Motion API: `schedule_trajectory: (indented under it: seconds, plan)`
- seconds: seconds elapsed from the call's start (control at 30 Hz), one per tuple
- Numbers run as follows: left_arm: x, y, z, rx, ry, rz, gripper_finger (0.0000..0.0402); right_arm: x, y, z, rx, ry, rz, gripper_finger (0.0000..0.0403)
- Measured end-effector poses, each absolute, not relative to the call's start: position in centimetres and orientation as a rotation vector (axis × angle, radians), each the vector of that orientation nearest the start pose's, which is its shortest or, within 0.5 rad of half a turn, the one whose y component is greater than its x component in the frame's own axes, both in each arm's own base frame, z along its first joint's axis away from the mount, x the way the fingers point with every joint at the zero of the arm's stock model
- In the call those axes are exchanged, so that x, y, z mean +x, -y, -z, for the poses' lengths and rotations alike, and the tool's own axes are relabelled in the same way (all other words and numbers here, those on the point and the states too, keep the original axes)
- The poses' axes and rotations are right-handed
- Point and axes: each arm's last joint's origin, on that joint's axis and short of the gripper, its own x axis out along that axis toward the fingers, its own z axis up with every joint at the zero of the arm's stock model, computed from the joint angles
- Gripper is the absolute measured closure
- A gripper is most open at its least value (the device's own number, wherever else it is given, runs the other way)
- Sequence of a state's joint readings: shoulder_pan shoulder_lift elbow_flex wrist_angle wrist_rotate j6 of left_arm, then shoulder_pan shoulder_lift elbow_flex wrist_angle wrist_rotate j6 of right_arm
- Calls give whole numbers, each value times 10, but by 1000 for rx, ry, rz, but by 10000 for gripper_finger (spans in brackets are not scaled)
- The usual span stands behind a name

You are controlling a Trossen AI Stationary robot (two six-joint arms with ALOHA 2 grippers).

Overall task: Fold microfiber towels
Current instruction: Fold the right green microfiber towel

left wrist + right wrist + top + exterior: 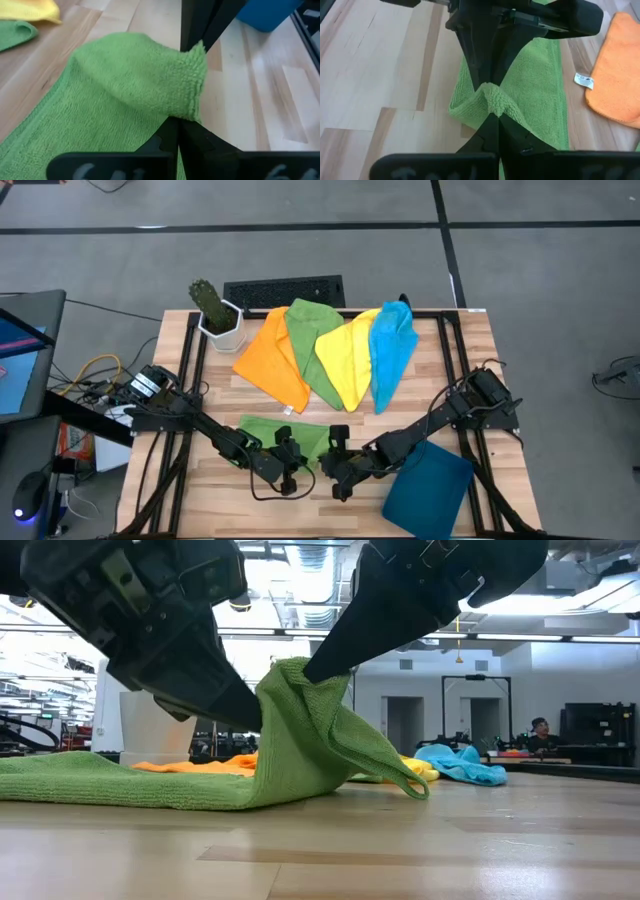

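Hands: left hand [292, 463] and right hand [337, 463] both pinch green towel [262, 430] edge (lifted); next, carry it across to fold.

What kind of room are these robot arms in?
Probably a lab or workshop. The wooden table stands on a grey concrete floor, with loose cables beside it. Behind are ceiling ducts and a person at a workbench.

Wooden table [210, 495] bearing five towels [345, 355], a teal tray [428, 491] and a potted cactus [215, 313].
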State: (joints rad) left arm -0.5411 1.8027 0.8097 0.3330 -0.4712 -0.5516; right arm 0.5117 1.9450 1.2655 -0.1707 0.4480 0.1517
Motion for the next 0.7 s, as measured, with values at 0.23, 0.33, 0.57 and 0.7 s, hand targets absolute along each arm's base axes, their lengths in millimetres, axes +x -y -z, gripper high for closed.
schedule_trajectory:
  seconds: [0.23, 0.33, 0.57, 0.7]
  plan:
    - [298, 165, -133, -231, -554, -62, 401, 363, -187, -173, -238, -734, 0, 375]
    - [298, 165, -131, -231, -569, -48, 401, 365, -186, -174, -231, -725, 3, 375]
    - [305, 171, -109, -224, -622, -8, 401, 365, -186, -174, -227, -718, 3, 381]
    - [310, 174, -108, -225, -606, -6, 401, 366, -186, -175, -221, -710, 2, 376]
